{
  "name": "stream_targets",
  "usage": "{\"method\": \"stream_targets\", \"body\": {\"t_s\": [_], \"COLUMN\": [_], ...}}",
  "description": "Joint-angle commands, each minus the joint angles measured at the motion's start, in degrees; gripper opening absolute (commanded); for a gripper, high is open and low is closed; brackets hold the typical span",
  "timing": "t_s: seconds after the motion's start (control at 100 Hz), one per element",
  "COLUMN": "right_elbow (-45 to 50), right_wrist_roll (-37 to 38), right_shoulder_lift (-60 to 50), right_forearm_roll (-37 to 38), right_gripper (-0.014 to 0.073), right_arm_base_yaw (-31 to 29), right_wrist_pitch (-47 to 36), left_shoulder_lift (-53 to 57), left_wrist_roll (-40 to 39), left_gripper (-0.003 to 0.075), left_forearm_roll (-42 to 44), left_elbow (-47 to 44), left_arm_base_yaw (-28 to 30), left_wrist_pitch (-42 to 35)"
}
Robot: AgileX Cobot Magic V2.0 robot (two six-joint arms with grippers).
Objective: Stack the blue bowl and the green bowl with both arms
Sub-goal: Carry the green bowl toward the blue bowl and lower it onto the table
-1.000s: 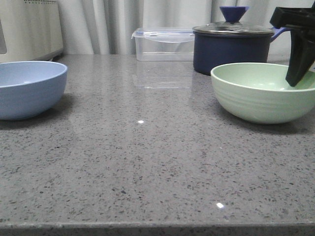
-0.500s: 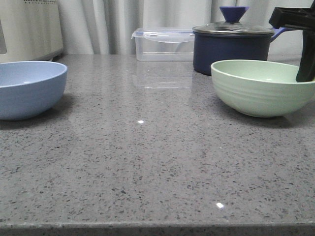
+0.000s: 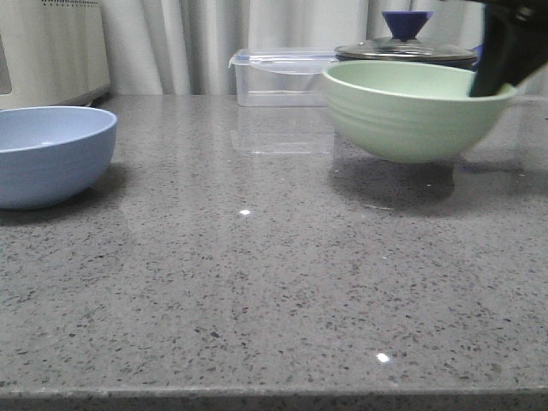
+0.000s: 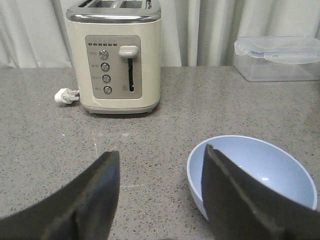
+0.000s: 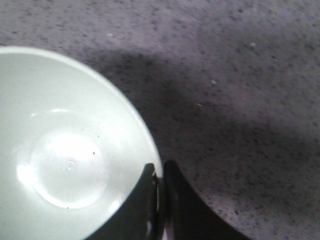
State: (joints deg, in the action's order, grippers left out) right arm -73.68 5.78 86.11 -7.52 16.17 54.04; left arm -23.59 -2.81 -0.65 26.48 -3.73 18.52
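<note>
Green bowl (image 3: 409, 111): lifted clear of the worktop (image 3: 257, 291), its shadow on the surface below; right half of the front view, in front of the saucepan (image 3: 407, 47).
Right gripper (image 5: 159, 200): pinching the green bowl's right rim, one finger inside the wall, one outside; jaws pressed onto the rim.
Blue bowl (image 3: 47, 154): resting on the worktop at the left edge of the front view, partly cut off by the frame, well apart from the green bowl.
Left gripper (image 4: 160, 195): fingers about half open, holding nothing; one finger overlaps the blue bowl's near rim in the left wrist view, contact cannot be told.
Writing: small labels on the toaster (image 4: 117, 55) panel, too small to read; no brand legible.
Toaster controls: four round buttons in a column, one lever in a vertical slot.
Plug (image 4: 65, 95): lying on the worktop just beside the toaster.
Clear container (image 3: 282, 75): lidded, at the rear by the curtain (image 3: 188, 43).
Open room: bare worktop between the two bowls and along the near edge.
</note>
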Motion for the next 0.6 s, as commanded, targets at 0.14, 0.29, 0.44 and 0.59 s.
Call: {"method": "stream_targets", "body": {"t_s": [0.14,0.29,0.44,0.59], "right_elbow": [-6.7,-9.0,-11.1,-12.7], "right_wrist_roll": [-1.0,-1.0,-1.0,-1.0], "right_shoulder_lift": [2.7,5.7,8.3,10.3], "right_forearm_roll": [-0.4,-1.1,-1.9,-1.9], "right_gripper": [-0.0080,-0.0080,-0.0080,-0.0080], "right_arm_base_yaw": [7.9,11.7,13.7,14.0], "right_wrist_pitch": [-2.3,-3.7,-4.8,-5.8], "left_shoulder_lift": [-0.8,-0.8,-0.8,-0.8], "left_wrist_roll": [-0.6,-0.6,-0.6,-0.6], "left_gripper": [0.0367,0.0367,0.0367,0.0367], "left_forearm_roll": [-0.1,-0.1,-0.1,-0.1], "left_elbow": [2.1,2.1,2.1,2.1], "left_arm_base_yaw": [0.2,0.2,0.2,0.2], "left_wrist_pitch": [-4.6,-4.6,-4.6,-4.6]}}
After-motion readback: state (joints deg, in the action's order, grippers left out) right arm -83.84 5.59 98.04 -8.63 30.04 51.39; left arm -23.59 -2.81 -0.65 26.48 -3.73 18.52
